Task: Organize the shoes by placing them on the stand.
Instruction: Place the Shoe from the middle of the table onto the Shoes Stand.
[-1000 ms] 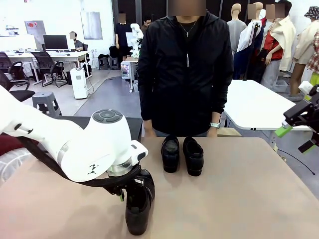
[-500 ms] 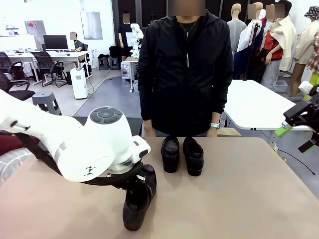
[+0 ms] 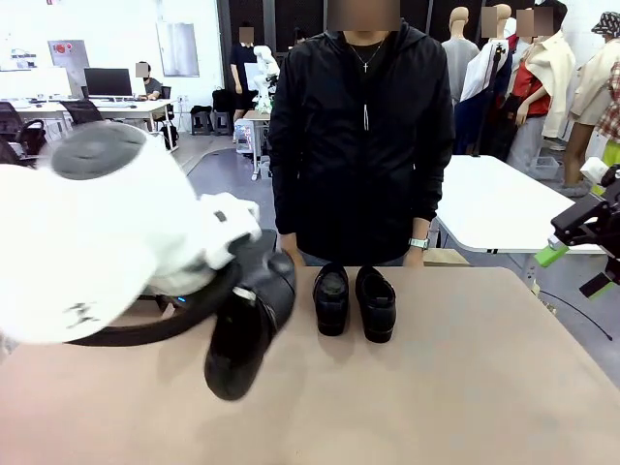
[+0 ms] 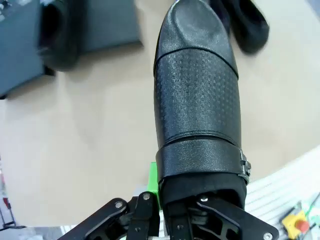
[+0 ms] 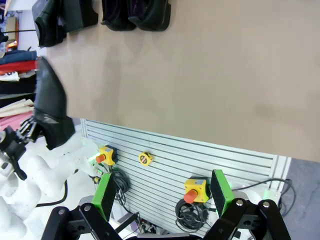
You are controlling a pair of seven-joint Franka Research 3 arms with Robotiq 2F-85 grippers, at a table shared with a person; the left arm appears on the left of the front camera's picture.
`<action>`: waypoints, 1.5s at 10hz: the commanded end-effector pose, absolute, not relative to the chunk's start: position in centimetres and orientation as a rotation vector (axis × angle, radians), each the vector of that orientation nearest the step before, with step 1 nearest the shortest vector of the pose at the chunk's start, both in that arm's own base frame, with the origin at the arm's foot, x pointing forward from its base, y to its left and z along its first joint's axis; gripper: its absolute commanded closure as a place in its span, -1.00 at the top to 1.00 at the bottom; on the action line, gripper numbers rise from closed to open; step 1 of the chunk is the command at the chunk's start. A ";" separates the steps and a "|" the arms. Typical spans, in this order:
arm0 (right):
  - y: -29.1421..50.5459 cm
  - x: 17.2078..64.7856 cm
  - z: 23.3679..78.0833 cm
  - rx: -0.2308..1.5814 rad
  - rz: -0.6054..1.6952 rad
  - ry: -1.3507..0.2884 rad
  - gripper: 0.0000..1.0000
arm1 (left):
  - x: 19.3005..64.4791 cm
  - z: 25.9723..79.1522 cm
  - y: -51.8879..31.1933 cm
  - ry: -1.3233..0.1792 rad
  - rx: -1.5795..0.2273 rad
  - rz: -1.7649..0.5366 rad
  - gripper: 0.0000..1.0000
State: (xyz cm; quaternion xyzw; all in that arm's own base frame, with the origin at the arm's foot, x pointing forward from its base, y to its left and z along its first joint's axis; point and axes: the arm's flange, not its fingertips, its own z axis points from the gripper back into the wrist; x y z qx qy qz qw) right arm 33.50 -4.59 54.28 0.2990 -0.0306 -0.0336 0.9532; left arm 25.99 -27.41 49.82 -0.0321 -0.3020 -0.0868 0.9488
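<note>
The left gripper is clamped tight on the collar of one higher-cut shoe, one finger outside the leather and the other apparently tucked inside the opening. A second ago this shoe stood on its sole on the table, well on the near side of the pair of loafers. Now it hangs clear of the surface, toe tipped up and forward, just left of the loafers and still well nearer than they are. So the pick-up looks done and the carry is under way. In the left wrist view the toe points past the loafers' left side, with bare tabletop beneath it. Well to the right of the loafers, beyond the table's edge, the right gripper hovers with its green pads spread wide and nothing between them. Left of the loafers lies the dark stand, and another dark shoe seems to sit on it already. Judging by that, the held shoe probably belongs beside it, leaving the loafers for later. Directly behind the loafers, a person stands at the far edge.
</note>
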 end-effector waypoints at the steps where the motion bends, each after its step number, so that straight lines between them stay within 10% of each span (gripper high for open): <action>1: -4.6 33.6 54.6 0.623 -0.076 -0.054 1.00 | 26.2 49.3 -23.9 -0.818 -0.049 -0.075 -1.00; 8: -4.6 33.6 54.6 0.623 -0.076 -0.054 1.00 | 26.1 51.0 -26.3 -0.707 -0.047 -0.106 -1.00; 15: -4.6 33.6 54.6 0.623 -0.076 -0.054 1.00 | 48.0 49.8 -23.2 -0.789 -0.083 -0.208 -1.00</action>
